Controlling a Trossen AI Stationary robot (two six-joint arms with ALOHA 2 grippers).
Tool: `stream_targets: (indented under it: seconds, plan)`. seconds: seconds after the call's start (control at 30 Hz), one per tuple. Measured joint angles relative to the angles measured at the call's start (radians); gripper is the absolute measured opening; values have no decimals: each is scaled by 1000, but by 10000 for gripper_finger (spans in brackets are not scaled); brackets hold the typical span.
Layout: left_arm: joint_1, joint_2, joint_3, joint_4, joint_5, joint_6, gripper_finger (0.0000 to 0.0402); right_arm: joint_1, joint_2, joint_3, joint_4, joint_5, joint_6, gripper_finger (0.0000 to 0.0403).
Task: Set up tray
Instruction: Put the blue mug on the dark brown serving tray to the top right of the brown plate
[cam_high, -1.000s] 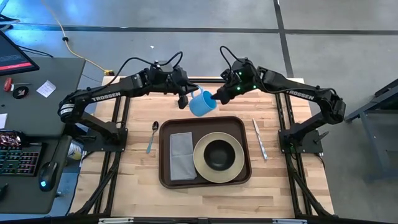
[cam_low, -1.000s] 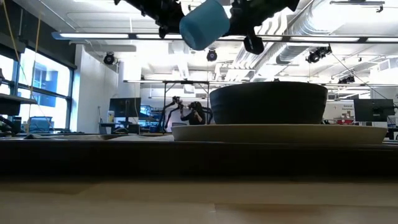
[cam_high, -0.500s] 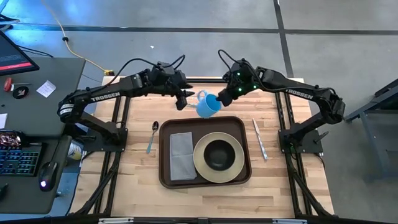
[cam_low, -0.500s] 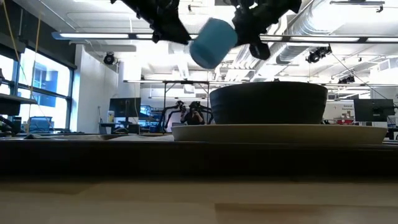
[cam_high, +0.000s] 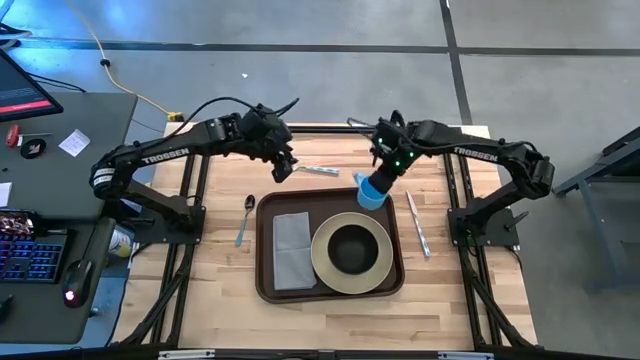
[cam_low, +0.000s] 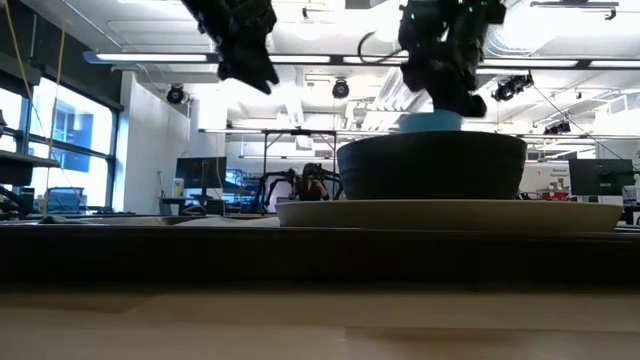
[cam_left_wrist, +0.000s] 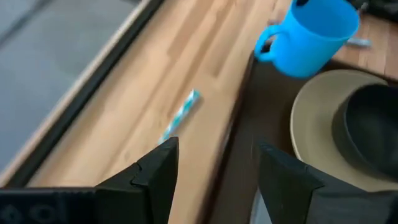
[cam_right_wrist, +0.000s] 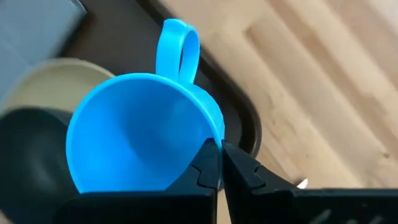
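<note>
"TROSSEN" on left arm (cam_high: 160, 157); right arm (cam_high: 476, 154)

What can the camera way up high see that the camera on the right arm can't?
Only the high view shows the spoon left of the tray, the utensil right of it, and the left hand, open, above the bare wood.

Only the right wrist view looks down inside the blue cup and shows the right hand pinching its rim.

Both show the cup over the tray's far right corner, the beige plate and the dark bowl.
</note>
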Motion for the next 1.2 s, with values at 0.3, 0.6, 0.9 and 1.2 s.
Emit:
stream_targets:
  seconds: [0.3,0.6,0.9,1.2]
  plan:
    - [0,0,0,-208,-29,-183,236,22,-3,-173,145,30,55,0]
    - [0,0,-19,-452,-55,-432,237,11,-5,-201,217,62,44,0]
    - [0,1,-128,-477,58,-510,237,12,-5,-201,198,55,35,0]
    - [-1,1,-203,-470,108,-557,237,12,-5,-201,146,67,4,0]
